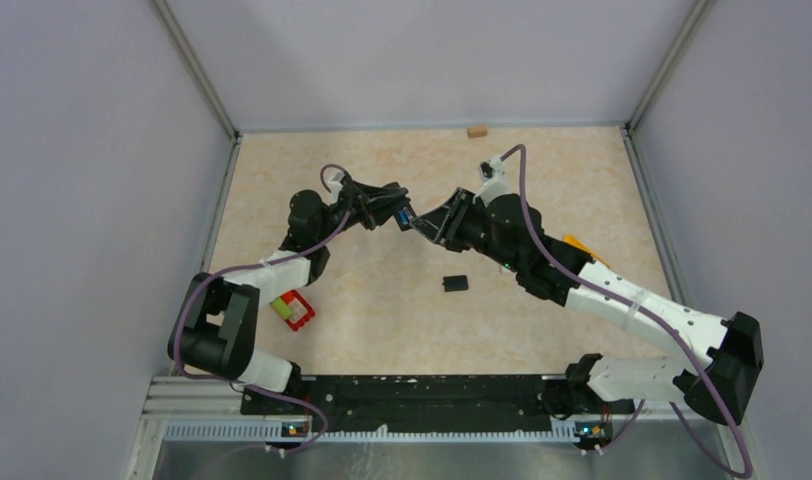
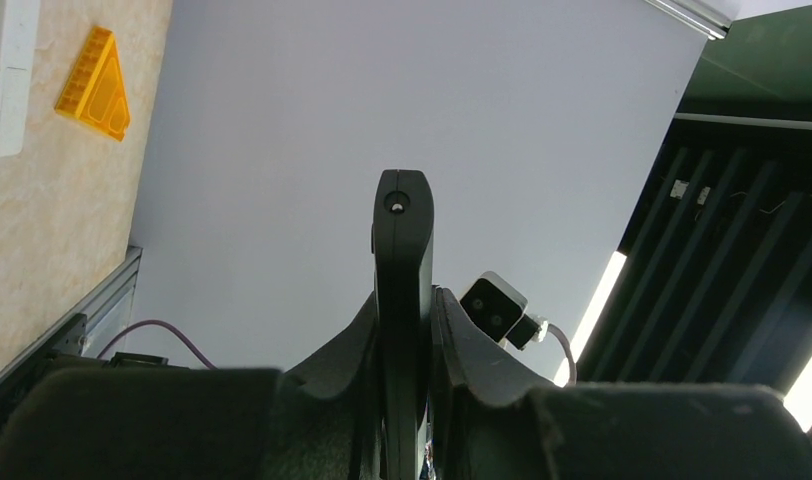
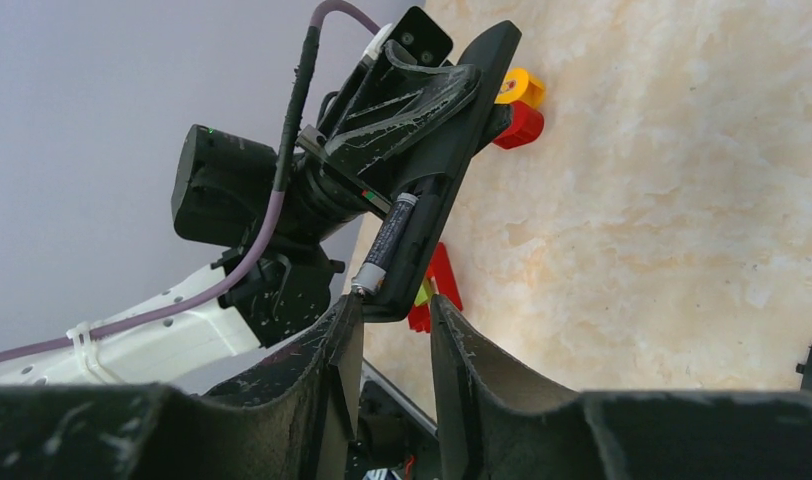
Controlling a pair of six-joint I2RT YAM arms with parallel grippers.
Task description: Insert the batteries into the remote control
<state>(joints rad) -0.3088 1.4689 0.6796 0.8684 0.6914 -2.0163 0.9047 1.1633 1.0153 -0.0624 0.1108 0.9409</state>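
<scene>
Both my arms reach in over the middle of the table [image 1: 382, 330], wrists tipped toward each other.
My left gripper [image 2: 404, 300] clamps the remote control [image 3: 460, 120] edge-on. My right gripper [image 3: 394, 310] has its jaws flanking the remote's lower end, and I cannot tell whether they press it. One dark battery [image 3: 387, 240] lies in the open compartment, whose upper part is hidden behind my left gripper.

The remote control [image 2: 402, 230] sits in the left end effector [image 2: 406, 305], a battery [image 3: 387, 240] in its compartment. A small flat square piece [image 1: 455, 284] lies on the counter [image 1: 542, 160] nearer the bases.
</scene>
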